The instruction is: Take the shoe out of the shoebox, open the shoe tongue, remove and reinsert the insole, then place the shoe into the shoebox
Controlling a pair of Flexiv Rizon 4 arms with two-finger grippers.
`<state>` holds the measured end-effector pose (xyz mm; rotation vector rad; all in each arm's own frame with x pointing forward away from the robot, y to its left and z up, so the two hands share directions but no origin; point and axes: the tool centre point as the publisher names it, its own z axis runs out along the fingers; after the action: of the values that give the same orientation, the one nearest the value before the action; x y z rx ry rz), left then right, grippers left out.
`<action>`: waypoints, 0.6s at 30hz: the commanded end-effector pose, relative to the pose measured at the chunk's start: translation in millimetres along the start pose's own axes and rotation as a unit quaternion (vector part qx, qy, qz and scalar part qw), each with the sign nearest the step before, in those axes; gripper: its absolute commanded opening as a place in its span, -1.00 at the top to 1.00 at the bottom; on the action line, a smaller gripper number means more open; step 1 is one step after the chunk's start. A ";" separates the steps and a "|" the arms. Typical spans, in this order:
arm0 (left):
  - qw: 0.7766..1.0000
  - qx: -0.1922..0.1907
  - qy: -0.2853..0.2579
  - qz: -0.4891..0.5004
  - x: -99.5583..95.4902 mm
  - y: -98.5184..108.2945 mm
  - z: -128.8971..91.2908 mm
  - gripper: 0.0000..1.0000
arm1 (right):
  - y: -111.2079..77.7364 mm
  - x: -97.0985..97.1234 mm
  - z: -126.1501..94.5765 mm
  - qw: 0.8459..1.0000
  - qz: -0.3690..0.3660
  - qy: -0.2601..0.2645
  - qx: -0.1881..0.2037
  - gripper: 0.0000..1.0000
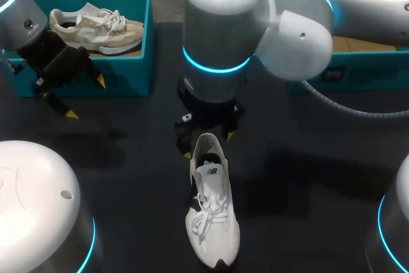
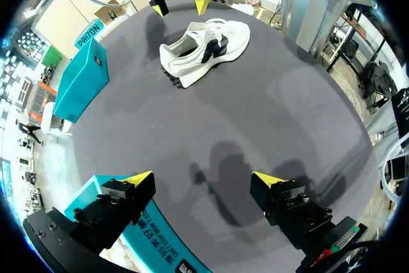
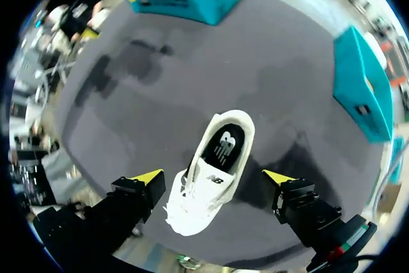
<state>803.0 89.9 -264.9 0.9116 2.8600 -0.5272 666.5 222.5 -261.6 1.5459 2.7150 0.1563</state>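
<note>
Shoe [image 1: 212,212] is lying on bench [image 1: 307,177] outside shoebox [image 1: 128,75], heel at 12 o'clock, toe at 6 | right claw [image 1: 209,145] is hovering released over heel, nearer | left claw [image 1: 86,98] is hanging released at 10 o'clock

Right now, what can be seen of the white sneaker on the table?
The white sneaker stands upright on its sole on the dark table, toe toward the robot. It has a fabric-looking upper, white laces, and dark accents at the side and toe. Its opening shows a black insole with a white logo. The right gripper hangs over the heel, fingers open on either side, apparently not touching.
</note>
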 end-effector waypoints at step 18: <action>1.000 -0.001 0.002 0.000 -0.4 -0.1 -0.5 -1.00 | 19.0 -10.8 -0.7 0.952 -0.298 -0.039 0.059 -1.00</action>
<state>803.0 89.9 -264.9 0.9116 2.8599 -0.5272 683.5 203.2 -262.3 0.8238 3.0458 0.1344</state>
